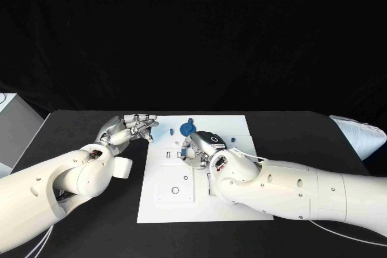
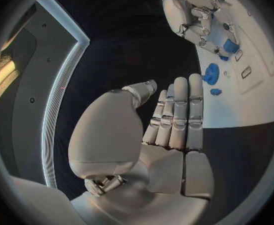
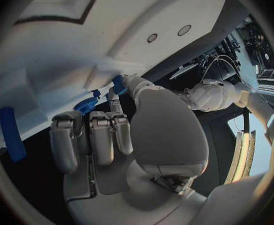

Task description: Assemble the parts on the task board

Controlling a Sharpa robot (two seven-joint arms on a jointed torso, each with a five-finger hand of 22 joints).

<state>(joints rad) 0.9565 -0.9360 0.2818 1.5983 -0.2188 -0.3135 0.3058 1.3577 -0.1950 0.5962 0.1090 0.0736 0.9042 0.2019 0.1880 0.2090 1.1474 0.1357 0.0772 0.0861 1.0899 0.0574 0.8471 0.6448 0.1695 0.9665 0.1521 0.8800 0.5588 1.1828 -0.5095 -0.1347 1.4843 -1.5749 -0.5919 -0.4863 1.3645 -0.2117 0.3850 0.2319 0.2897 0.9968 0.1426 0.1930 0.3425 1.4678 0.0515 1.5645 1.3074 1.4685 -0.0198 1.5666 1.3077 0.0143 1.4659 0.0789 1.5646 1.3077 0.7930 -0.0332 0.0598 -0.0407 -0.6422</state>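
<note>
The white task board [image 1: 230, 210] lies in the middle of the black table. My right hand [image 1: 200, 147] is over its upper middle and pinches a small blue part [image 3: 119, 83] between thumb and a finger, its other fingers curled in; the same part [image 2: 231, 46] shows in the left wrist view. A round blue part [image 1: 189, 126] and a small blue piece [image 1: 173, 130] sit at the board's far edge, and another blue piece [image 1: 231, 139] to the right. My left hand [image 1: 133, 128] hovers by the board's far left corner, its fingers [image 2: 177, 115] straight and holding nothing.
A pale box [image 1: 12, 132] stands at the table's left edge and a white bundle [image 1: 359, 135] lies at the right edge. A small blue piece [image 3: 12, 133] lies near my right hand. The board's near half has a square plate with a hole [image 1: 175, 190].
</note>
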